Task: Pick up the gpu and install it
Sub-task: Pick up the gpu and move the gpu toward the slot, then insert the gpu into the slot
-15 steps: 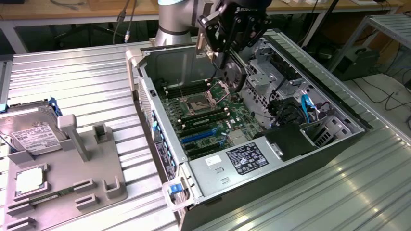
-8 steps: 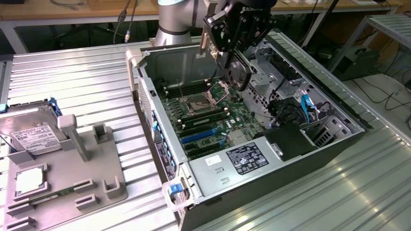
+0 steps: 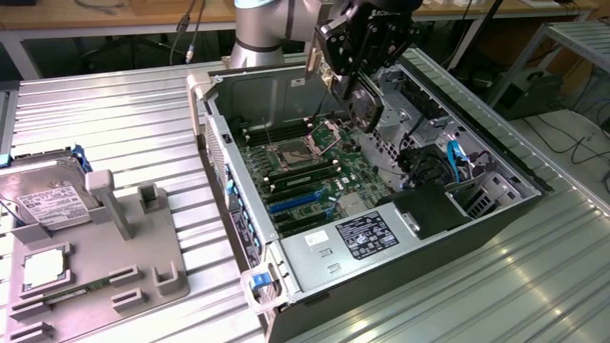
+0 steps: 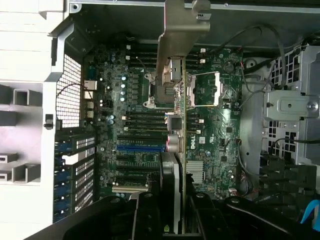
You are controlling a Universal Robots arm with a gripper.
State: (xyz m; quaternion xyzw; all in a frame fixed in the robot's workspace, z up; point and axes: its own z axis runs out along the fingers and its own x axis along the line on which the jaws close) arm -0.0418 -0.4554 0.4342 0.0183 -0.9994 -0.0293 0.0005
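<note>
The step in hand looks like the carry-over and alignment part of the install. The gripper (image 3: 355,75) hangs over the far half of the open computer case (image 3: 217,136), and its jaws pinch the gpu (image 3: 364,107) from both faces. In the wrist view the 2 black fingers (image 4: 145,215) press on either side of the card, which shows edge-on. The gpu (image 4: 174,165) is off the board and clear of it, standing on edge. Its silvery bracket (image 4: 179,30) points toward the case's far wall.

The card is above the motherboard (image 3: 319,175), roughly over the processor socket (image 3: 286,153) and the memory slots. The blue expansion slots (image 3: 296,204) lie nearer the camera, so the card is not yet over them. By judgement, seating it calls for 3 things:

- bringing the card's lower edge parallel to a slot and directly above it
- lining the bracket up with the rear openings of the case
- a straight, even press down

The open socket frame (image 3: 329,132) sits just under the card and could snag it on a low pass. A tangle of black cables and a blue cable (image 3: 453,161) crowd the exterior view's right of the case, beside the drive cage. The labelled power supply (image 3: 367,236) fills the near end.

Outside the case, on the exterior view's left, a hard drive (image 3: 43,200) leans in a grey holder (image 3: 143,264), well apart from the work.
</note>
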